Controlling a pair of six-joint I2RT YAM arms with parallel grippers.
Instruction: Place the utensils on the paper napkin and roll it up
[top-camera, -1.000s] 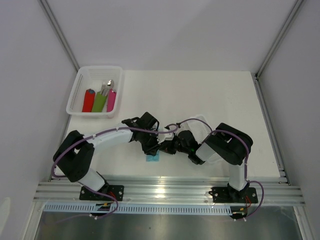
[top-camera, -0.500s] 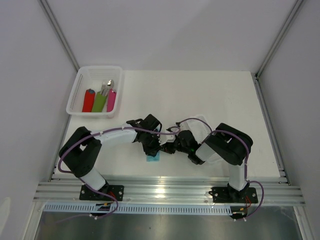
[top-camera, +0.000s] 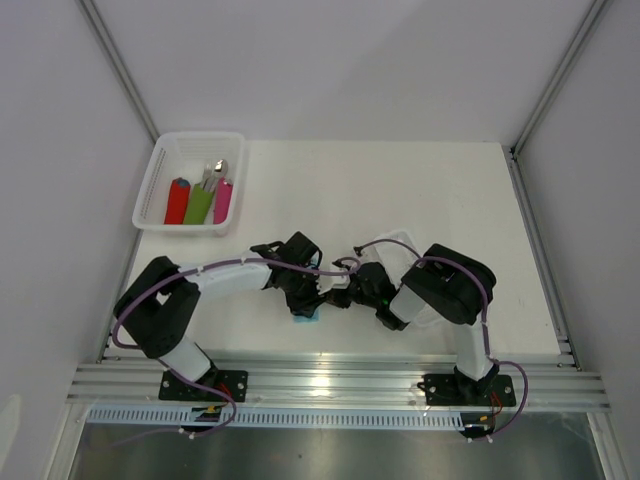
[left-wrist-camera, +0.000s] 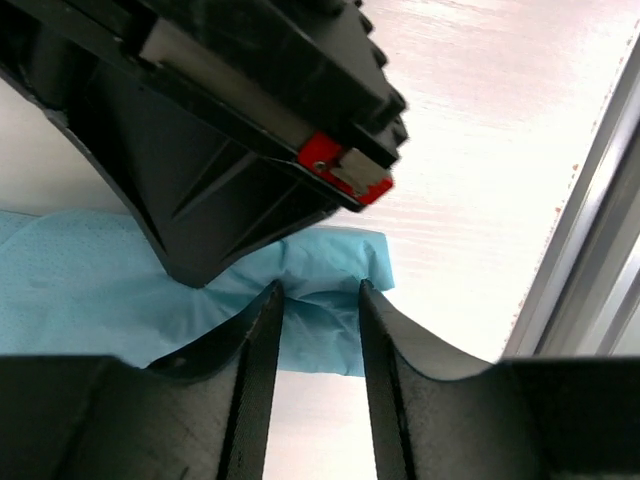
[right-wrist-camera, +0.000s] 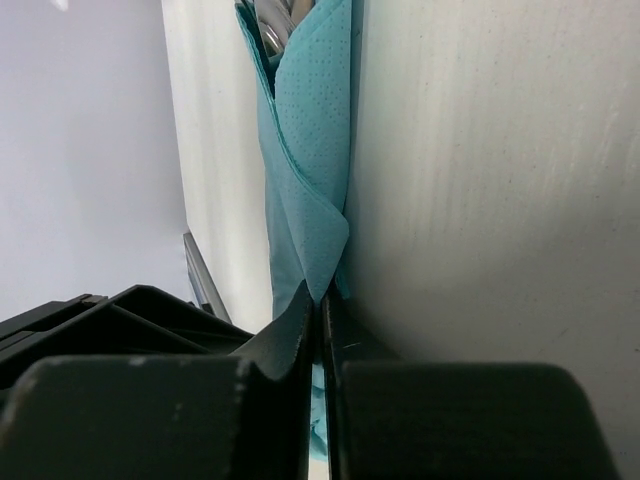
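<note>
Well apart from the white basket (top-camera: 200, 136), the paper napkin (top-camera: 306, 314) is wrapping the utensils (right-wrist-camera: 272, 30) loosely. The right gripper (right-wrist-camera: 320, 300) is pinching its side edge; the left gripper (left-wrist-camera: 320, 295) is straddling a fold, jaws narrowly parted. Uneven pulling is risking tearing or unrolling.

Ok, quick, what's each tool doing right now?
Left tool: open over an edge of the teal paper napkin, not gripping it.
Right tool: shut, pinching that napkin.
</note>
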